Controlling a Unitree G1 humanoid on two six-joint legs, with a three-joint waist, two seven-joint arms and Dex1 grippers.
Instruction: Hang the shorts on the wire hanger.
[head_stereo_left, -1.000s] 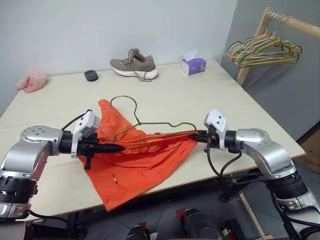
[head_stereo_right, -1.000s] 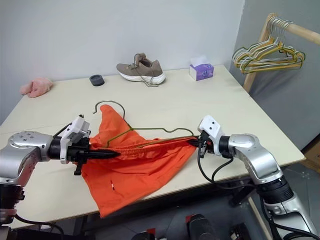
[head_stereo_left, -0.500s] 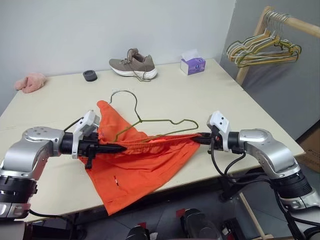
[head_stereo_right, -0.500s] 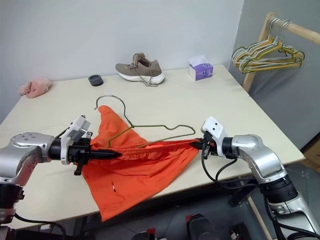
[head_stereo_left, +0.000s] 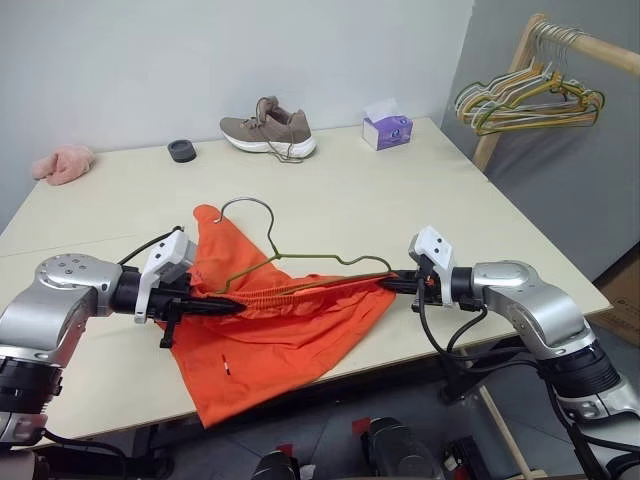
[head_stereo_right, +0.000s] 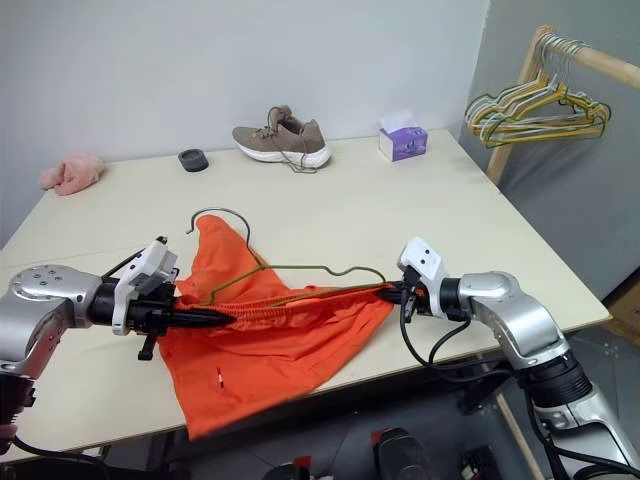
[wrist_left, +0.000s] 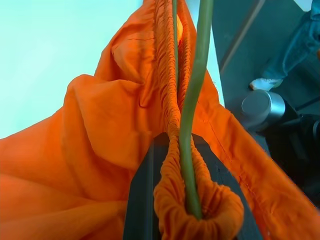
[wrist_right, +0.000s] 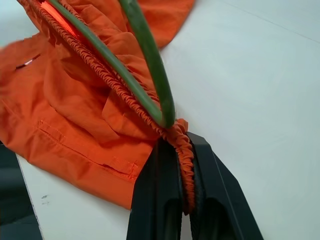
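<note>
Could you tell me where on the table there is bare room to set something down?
Free: the broad stretch of table between the tissue box and the right gripper, and the left strip between the pink cloth and the shorts. Crowded: the front middle, with shorts, wire hanger and left gripper.

My left pincer (head_stereo_left: 222, 307) and right pincer (head_stereo_left: 395, 283) clamp opposite ends of the orange shorts' (head_stereo_left: 275, 335) waistband, stretched taut between them, the wire hanger (head_stereo_left: 290, 258) rising just behind above the table (head_stereo_left: 450, 200).
</note>
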